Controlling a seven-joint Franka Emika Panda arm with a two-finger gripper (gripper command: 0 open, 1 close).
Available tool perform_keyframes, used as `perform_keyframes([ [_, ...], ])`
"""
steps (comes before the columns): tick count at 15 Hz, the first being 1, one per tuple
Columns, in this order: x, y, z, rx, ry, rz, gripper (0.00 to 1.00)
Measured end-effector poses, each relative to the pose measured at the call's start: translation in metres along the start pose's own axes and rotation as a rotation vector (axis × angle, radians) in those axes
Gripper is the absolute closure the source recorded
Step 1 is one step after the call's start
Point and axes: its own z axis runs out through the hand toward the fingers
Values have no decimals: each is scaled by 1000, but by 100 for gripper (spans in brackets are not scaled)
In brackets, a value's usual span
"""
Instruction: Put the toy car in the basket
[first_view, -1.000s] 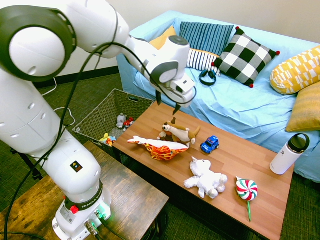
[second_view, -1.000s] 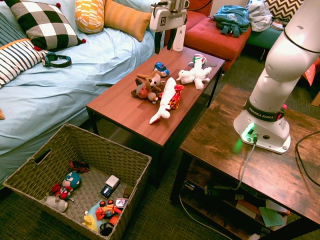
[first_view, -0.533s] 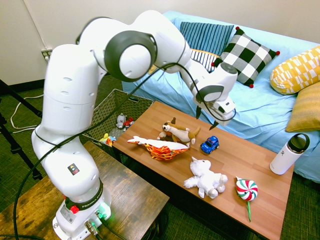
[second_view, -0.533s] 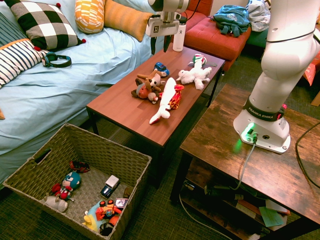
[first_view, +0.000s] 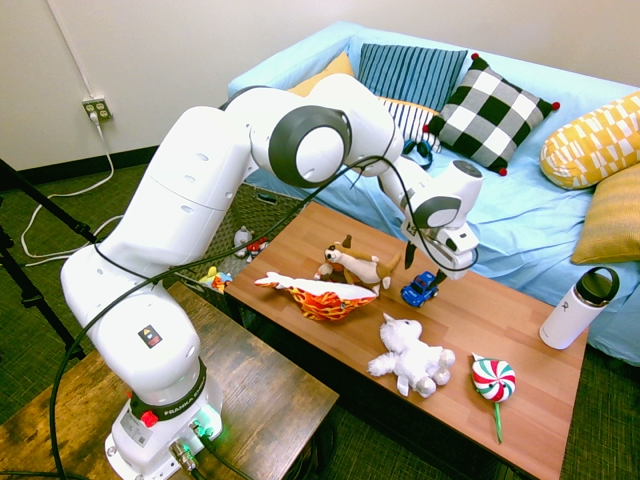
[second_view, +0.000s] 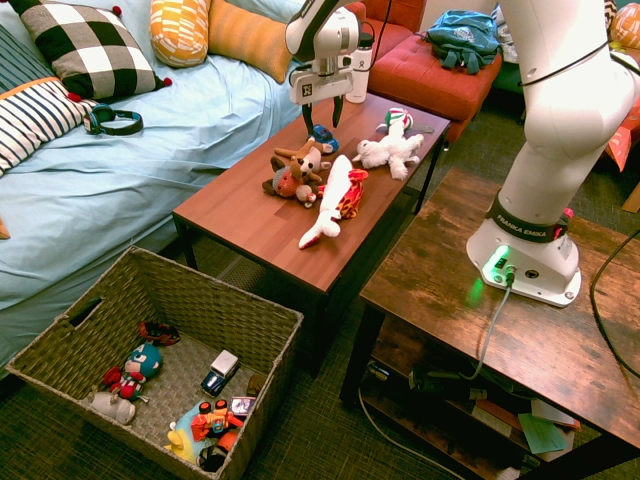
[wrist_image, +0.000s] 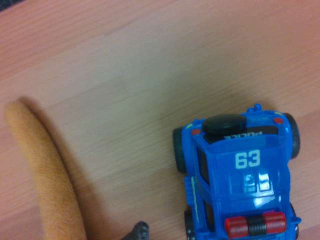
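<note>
Toy car (first_view: 420, 289) on table (first_view: 520, 330), directly beneath jaws — jaws spread wide, straddling it, nothing gripped

Wooden coffee table (first_view: 520, 330) lies under the gripper. Brown plush dog (first_view: 355, 266) rests just beside the gripper, nearer the arm's base; its tan tail (wrist_image: 45, 170) shows in the wrist view. Orange-and-white plush fish (first_view: 318, 295) lies beyond the dog. White plush animal (first_view: 412, 360), striped lollipop (first_view: 493, 380) and white bottle (first_view: 580, 306) stand well apart.
</note>
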Motion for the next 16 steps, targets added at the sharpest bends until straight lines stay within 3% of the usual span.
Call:
perform_keyframes([
  [16,30,-22,37,-61,-44,-3,100],
])
